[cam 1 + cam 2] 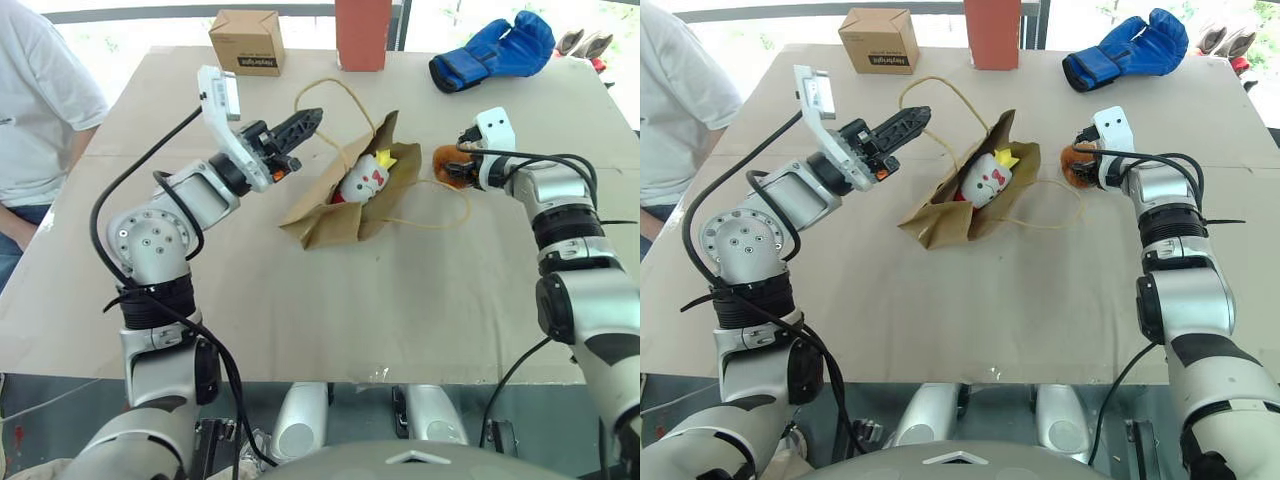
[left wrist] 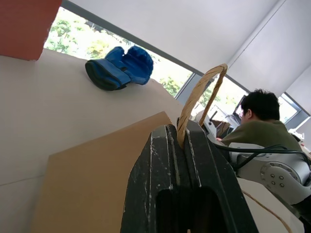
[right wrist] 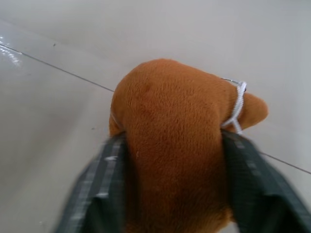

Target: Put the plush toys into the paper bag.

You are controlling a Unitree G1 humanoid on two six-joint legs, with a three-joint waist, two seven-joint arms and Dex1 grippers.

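The brown paper bag [image 1: 330, 215] stands mid-table with its mouth facing up. The white plush toy [image 1: 365, 180], with red and yellow ends, rests in that mouth. My left gripper [image 1: 313, 120] hovers above the bag's left side, shut on one twisted-paper handle [image 2: 201, 94], which loops up from between the black fingers. To the right of the bag, the orange-brown plush toy [image 3: 175, 131] sits on the table. My right gripper [image 1: 460, 165] is shut on it, its fingers [image 3: 97, 179] pressed against both sides.
Along the far edge of the beige table [image 1: 300, 300] stand a small printed cardboard box [image 1: 247, 42], a tall red-orange box [image 1: 362, 32] and a blue boxing glove [image 1: 495, 50]. A person in a white shirt [image 1: 40, 100] sits at the table's left side.
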